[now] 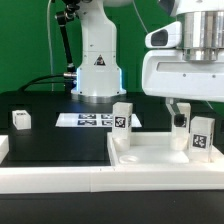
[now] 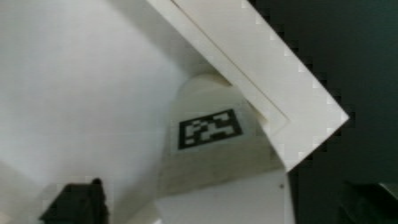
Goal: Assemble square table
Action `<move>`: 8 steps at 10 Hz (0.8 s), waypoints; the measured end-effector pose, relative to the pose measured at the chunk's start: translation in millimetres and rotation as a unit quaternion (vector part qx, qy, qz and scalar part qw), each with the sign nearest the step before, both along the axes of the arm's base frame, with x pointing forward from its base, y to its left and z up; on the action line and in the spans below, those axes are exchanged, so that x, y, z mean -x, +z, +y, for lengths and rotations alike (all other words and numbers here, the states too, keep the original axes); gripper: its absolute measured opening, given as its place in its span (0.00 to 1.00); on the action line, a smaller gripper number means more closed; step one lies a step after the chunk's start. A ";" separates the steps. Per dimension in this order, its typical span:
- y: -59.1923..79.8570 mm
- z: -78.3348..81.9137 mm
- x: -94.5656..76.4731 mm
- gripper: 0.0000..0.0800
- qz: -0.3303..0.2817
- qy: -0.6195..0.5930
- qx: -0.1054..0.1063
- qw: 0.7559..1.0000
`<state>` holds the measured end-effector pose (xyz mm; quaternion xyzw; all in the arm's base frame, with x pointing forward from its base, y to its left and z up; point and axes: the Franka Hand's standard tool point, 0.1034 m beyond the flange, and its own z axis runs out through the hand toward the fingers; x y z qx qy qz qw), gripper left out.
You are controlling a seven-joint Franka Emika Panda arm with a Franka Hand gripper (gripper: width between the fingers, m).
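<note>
The square table slab (image 1: 160,157) lies flat on the black table, a white plate with a raised rim. A white tagged leg (image 1: 123,118) stands on its far left corner. Another tagged leg (image 1: 200,135) stands near its right side. A third leg (image 1: 21,120) lies loose at the exterior view's left. My gripper (image 1: 179,114) hangs over the right leg. In the wrist view the slab's corner (image 2: 267,90) and that leg (image 2: 210,130) show, with the gripper (image 2: 217,206) open. Its dark fingers (image 2: 71,205) stand on either side of the leg with gaps.
The marker board (image 1: 88,120) lies in front of the robot base (image 1: 97,70). A long white rail (image 1: 50,182) runs along the table's front edge. A white block edge (image 1: 3,148) shows at the far left.
</note>
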<state>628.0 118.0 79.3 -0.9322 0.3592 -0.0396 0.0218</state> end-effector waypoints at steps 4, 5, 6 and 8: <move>-0.3 -0.4 0.3 0.66 0.000 0.079 0.013 0.997; -0.3 -0.4 0.3 0.48 0.000 0.078 0.013 0.997; -0.2 -0.5 0.3 0.36 0.000 0.078 0.013 0.997; -0.3 -0.6 0.3 0.36 0.000 0.065 0.012 0.998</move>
